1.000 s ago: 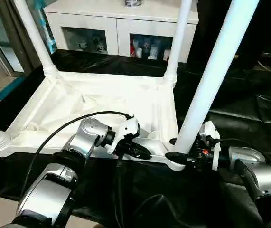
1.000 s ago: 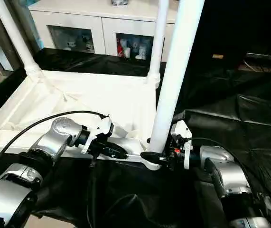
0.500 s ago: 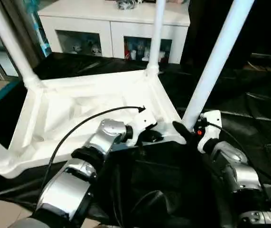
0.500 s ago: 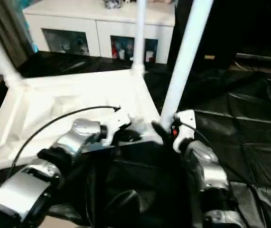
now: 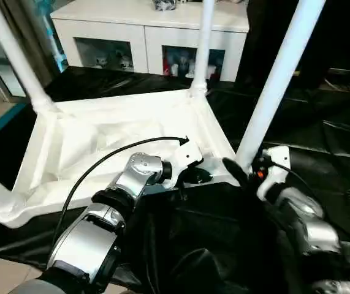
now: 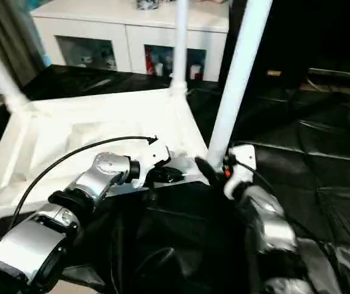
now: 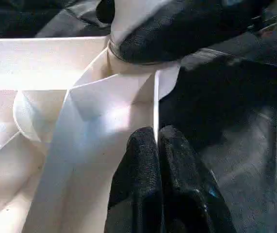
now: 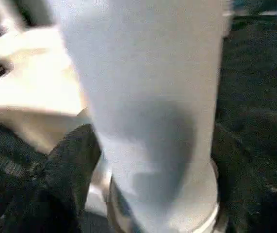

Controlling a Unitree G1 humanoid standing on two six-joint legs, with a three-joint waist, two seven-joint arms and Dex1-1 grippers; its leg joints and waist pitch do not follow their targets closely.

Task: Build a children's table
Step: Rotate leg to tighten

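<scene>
Lying upside down on the black-covered work table [image 5: 322,122], the children's table [image 5: 113,131] with legs pointing up, left gripper [image 7: 156,145] closed, fingertips pinching its near rim, right gripper [image 5: 239,170] at the near-right leg [image 5: 276,79], its grip unclear.

The children's table [image 5: 125,131], lying upside down on the black-covered bench [image 5: 322,128], is sitting turned compared with a second ago: its near long edge now runs slantwise, the corner with the near right leg [image 5: 273,86] swung away from the bench's near edge. The left gripper [image 5: 200,177], jaws pressed together, is riding along on that near rim. The right gripper [image 5: 239,170] is no longer clasping the leg's foot low down; its black finger [image 8: 73,160] is resting beside the socket.
</scene>
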